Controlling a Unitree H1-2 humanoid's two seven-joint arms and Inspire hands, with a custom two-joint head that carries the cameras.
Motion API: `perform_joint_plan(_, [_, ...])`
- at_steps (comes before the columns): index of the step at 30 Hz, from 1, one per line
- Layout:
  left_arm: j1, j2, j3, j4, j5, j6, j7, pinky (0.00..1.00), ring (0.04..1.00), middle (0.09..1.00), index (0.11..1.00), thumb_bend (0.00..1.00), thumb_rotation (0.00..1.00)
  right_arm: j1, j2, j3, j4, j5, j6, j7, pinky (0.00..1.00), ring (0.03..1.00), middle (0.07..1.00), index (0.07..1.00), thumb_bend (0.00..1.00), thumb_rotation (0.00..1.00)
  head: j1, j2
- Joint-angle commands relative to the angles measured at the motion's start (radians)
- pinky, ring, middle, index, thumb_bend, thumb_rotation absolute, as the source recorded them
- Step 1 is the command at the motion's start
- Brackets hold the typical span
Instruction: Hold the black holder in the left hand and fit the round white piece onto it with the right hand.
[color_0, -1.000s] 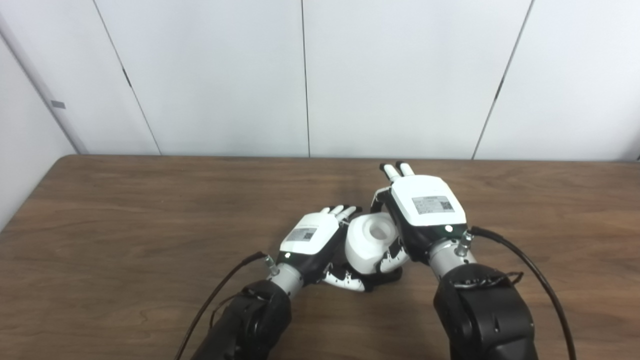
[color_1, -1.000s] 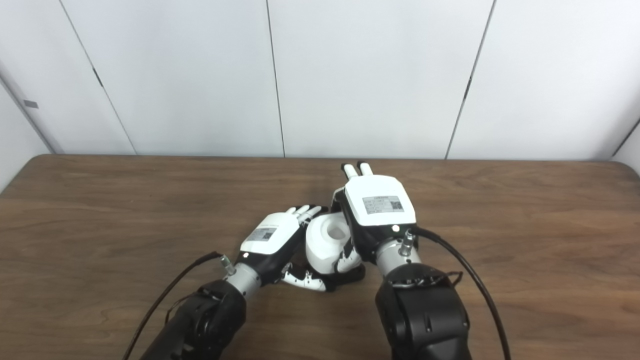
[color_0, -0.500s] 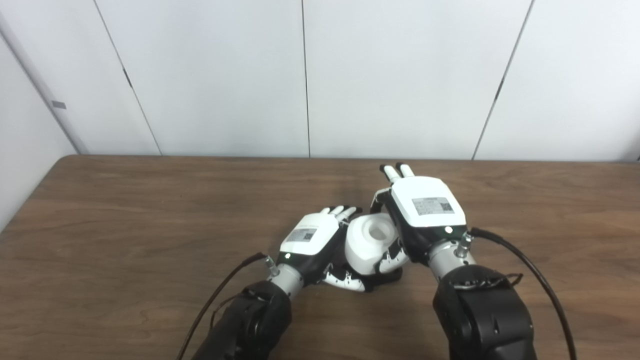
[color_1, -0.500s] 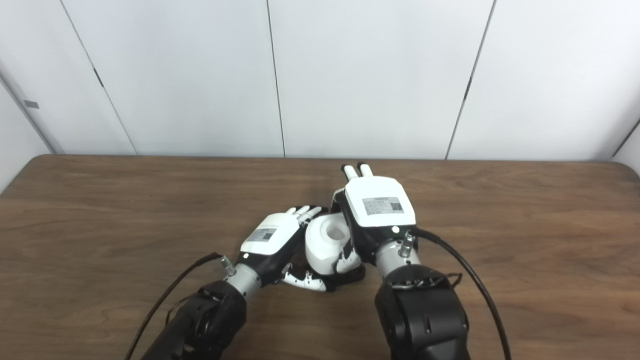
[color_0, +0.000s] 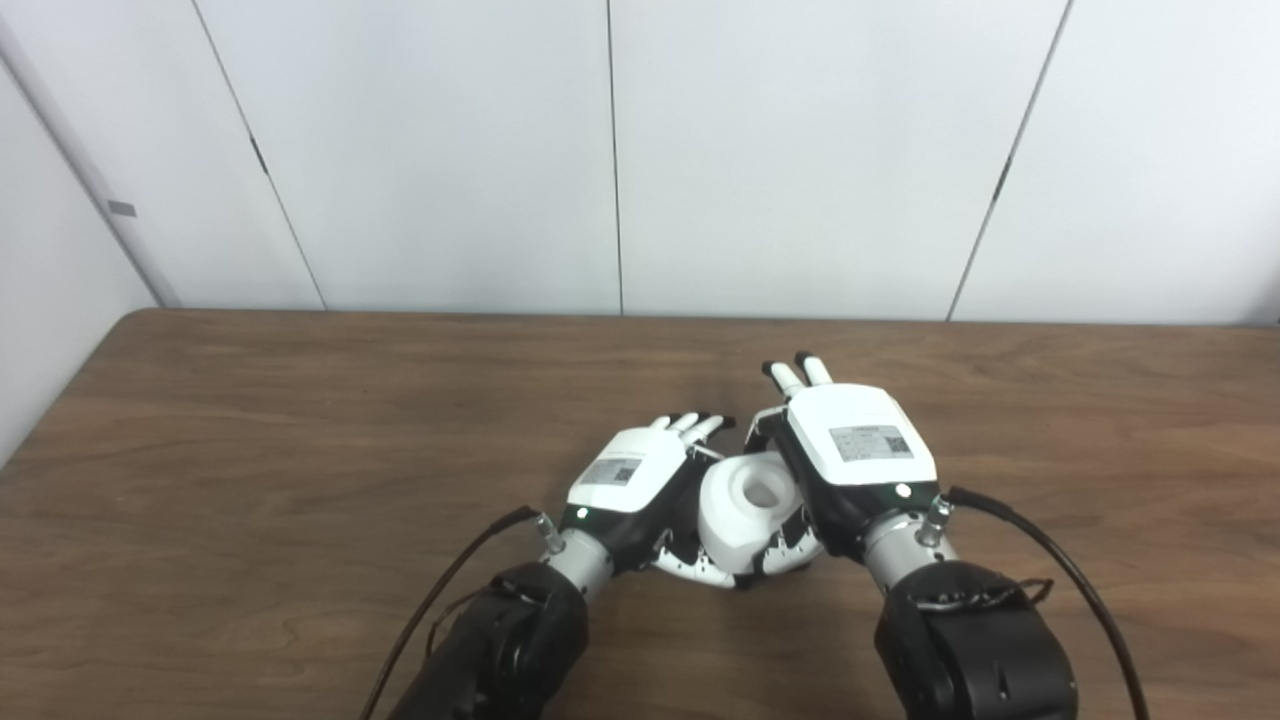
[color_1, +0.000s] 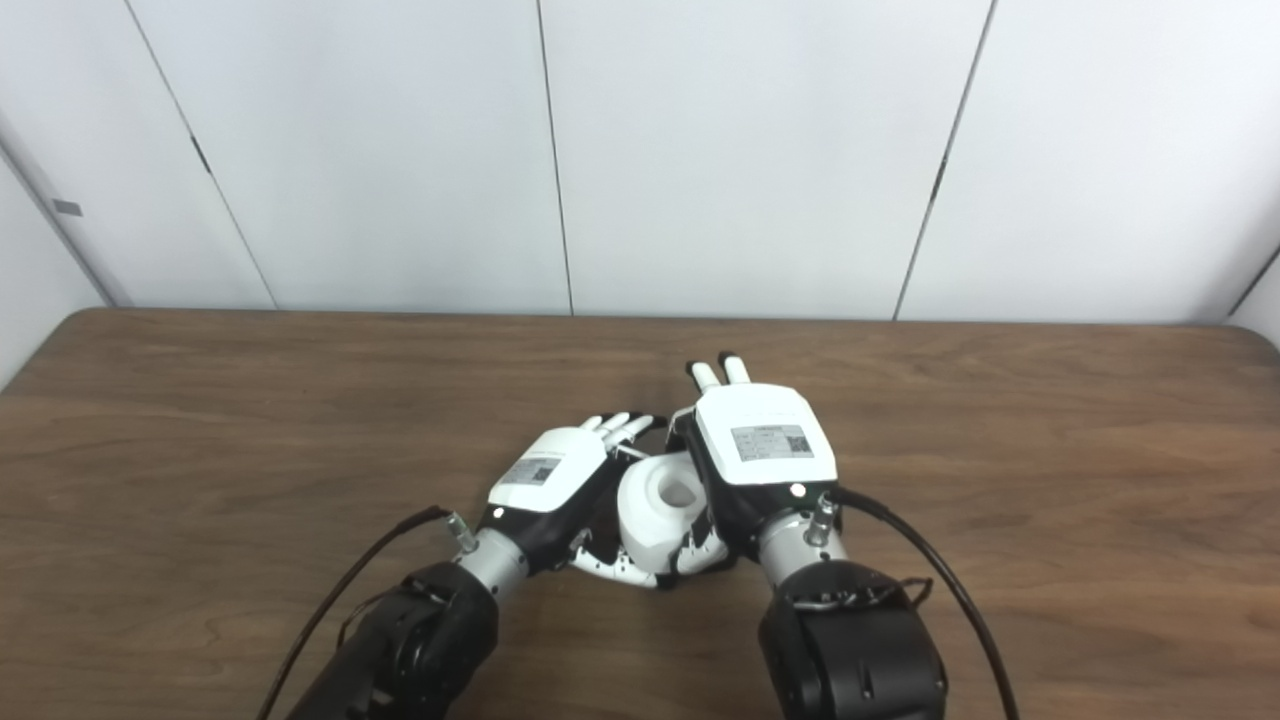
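The round white piece (color_0: 745, 510) is seen as a squat, matte white drum with smooth rounded sides and a circular hollow sunk into its upper face; that hollow is turned upward and a little toward the cameras, so the piece's axis is tilted off upright, its top leaning toward the robot; no long axis can be told, the body being about as wide as it is tall. It is held low over the brown wooden table (color_0: 250, 450), near the table's middle, and is pressed between the two hands; the right hand (color_0: 860, 455) is closed on its right flank, thumb tucked under the lower edge, while two fingers (color_0: 800, 375) are left stretched out straight toward the wall. The left hand (color_0: 630, 480) is set against the piece's left side, its fingers curled round something beneath; only a thin sliver of dark material is glimpsed there (it cannot be told apart from the hand's own black parts), so the black holder cannot be confirmed, and what the left hand grips cannot be told. Black cables (color_1: 930, 580) are trailed from both wrists across the table.
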Motion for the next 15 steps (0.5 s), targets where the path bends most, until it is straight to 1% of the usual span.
perform_joint_plan(1, [-0.036,-0.01,0.004,-0.009,-0.004,-0.018,0.039,1.0,0.983,0.961,0.48,0.52,0.05,0.031,-0.004,0.009,0.015,0.001,-0.013,0.049,0.68,1.0,0.971,0.489,0.52,0.14,0.0,0.001])
perform_joint_plan(15, [-0.034,-0.009,0.005,-0.007,-0.005,-0.022,0.045,1.0,0.98,0.956,0.48,0.52,0.05,0.03,-0.005,0.009,0.032,0.007,-0.009,0.038,0.67,1.0,0.969,0.489,0.52,0.14,0.001,-0.006])
